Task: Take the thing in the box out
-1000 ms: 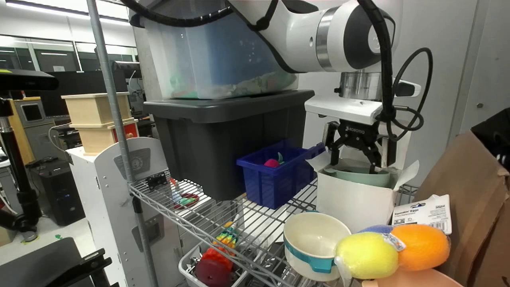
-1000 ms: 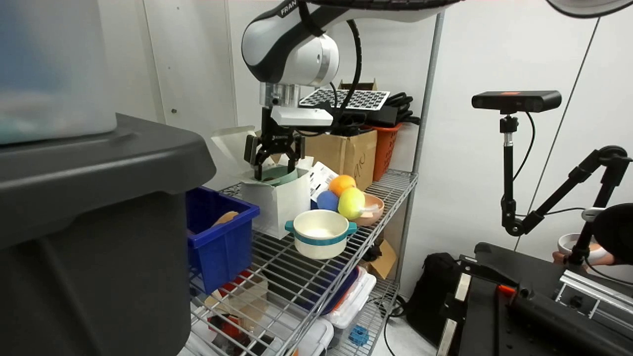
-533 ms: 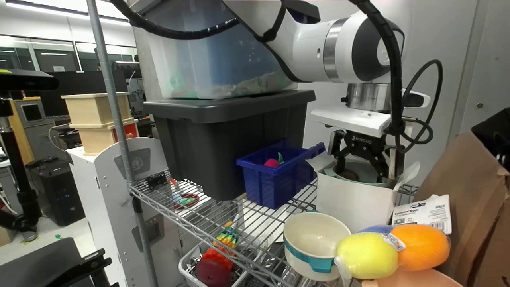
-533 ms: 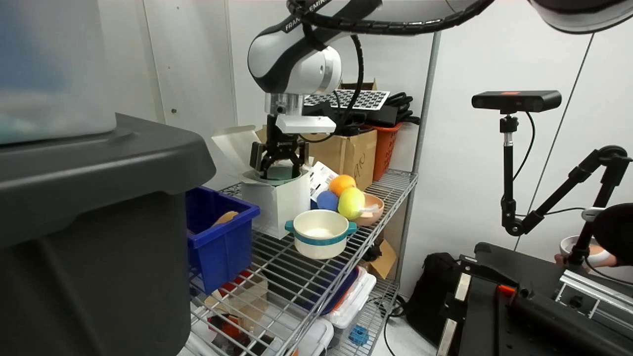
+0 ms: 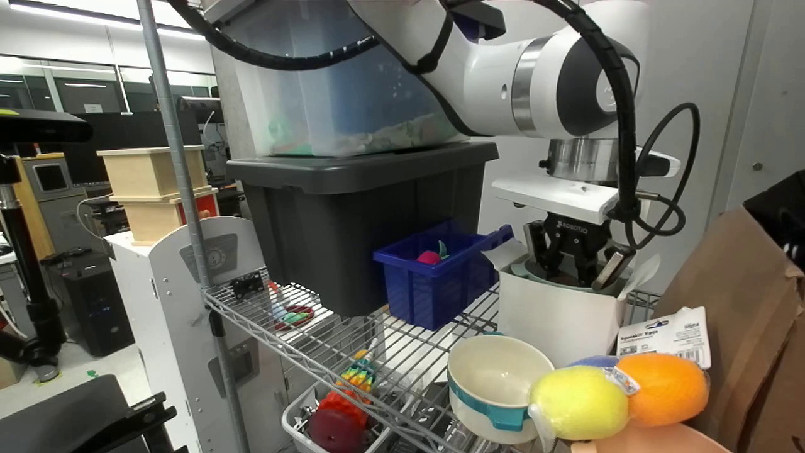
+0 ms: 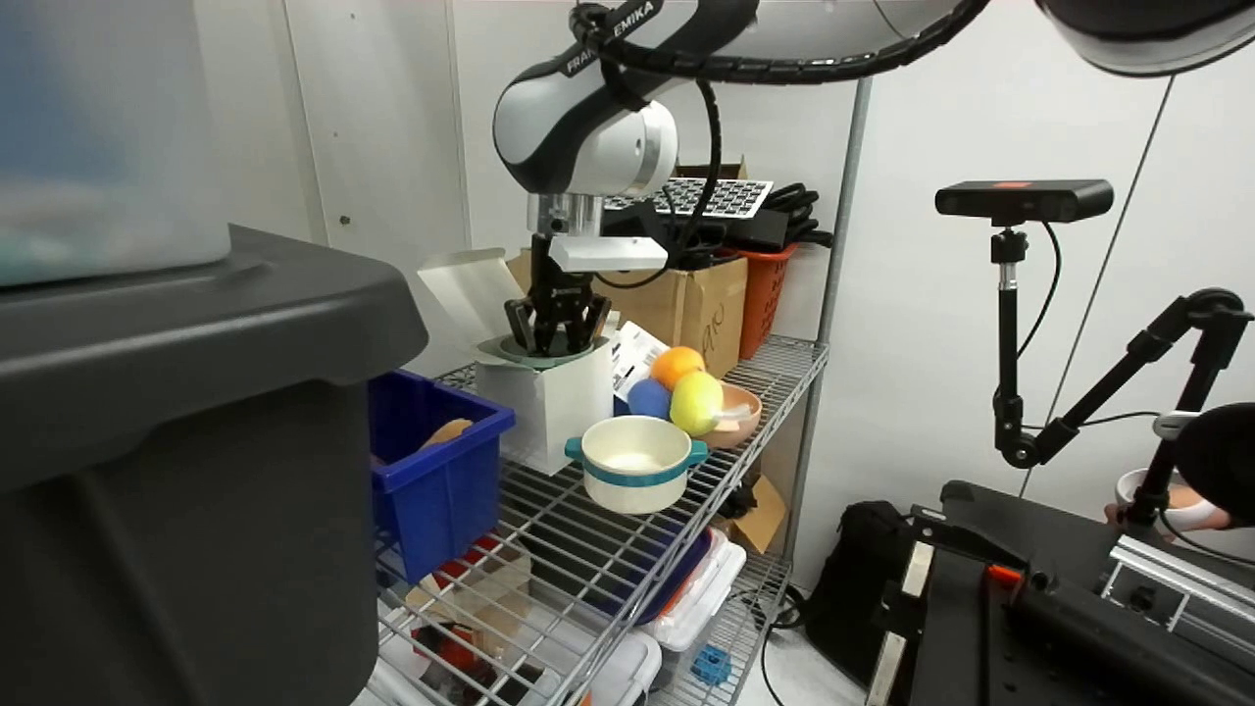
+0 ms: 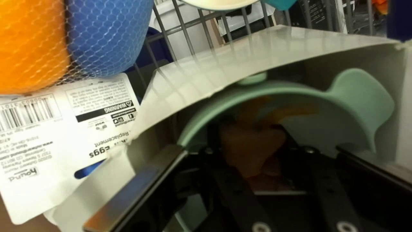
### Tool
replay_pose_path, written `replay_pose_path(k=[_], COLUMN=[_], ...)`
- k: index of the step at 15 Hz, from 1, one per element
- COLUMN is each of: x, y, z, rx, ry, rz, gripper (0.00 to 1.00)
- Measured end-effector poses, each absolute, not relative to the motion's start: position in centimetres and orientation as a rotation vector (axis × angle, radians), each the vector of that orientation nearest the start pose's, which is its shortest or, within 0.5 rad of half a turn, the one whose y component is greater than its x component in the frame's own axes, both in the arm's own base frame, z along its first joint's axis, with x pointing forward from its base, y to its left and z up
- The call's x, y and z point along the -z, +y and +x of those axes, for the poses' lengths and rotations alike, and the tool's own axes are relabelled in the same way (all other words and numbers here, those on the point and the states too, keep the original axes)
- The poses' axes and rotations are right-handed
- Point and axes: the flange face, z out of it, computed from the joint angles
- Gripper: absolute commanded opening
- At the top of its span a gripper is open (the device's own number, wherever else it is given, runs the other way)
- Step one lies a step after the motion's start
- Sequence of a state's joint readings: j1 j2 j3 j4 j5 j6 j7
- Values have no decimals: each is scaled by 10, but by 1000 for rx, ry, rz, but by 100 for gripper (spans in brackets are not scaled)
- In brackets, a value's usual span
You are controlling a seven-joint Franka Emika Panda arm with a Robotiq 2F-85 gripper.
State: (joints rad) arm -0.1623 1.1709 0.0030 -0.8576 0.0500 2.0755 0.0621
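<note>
The box [image 5: 556, 318] is white, with its flap lid [image 6: 471, 289] raised, and holds a pale green bowl [image 7: 362, 93] with a rounded tab. My gripper [image 5: 571, 269] points straight down into it, fingertips below the rim in both exterior views. In the wrist view the thing [image 7: 252, 145], a dim reddish-brown lump, lies inside the bowl. It is between the dark fingers [image 7: 325, 174], which are closing in from both sides with a gap still left. The lump's underside is hidden, and the exterior views barely show it.
A blue bin [image 5: 434, 283] and a dark grey tote [image 5: 352, 233] stand beside the box. In front are a cream pot [image 5: 497, 384], yellow [image 5: 582, 402] and orange [image 5: 663, 389] toy eggs. A card package [image 7: 64, 138] leans by the box, near a brown carton [image 6: 686, 314].
My gripper has moved down and deeper into the box. Its fingers, wide apart in the earlier frames, are drawing together around the lump.
</note>
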Motion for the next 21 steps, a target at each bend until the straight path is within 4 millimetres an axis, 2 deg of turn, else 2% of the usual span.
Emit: replay_pose_path(k=[2, 3, 4, 11, 17, 21], x=[-182, -182, -183, -190, -230, -251], y=[-126, -126, -127, -127, -123, -119], z=[787, 787, 788, 790, 796, 791], rx=[77, 79, 81, 105, 177, 178], ry=[382, 382, 383, 382, 371, 361], rz=[-3074, -3075, -3076, -3075, -3067, -3068], gripper=[2, 1, 4, 4, 4, 4])
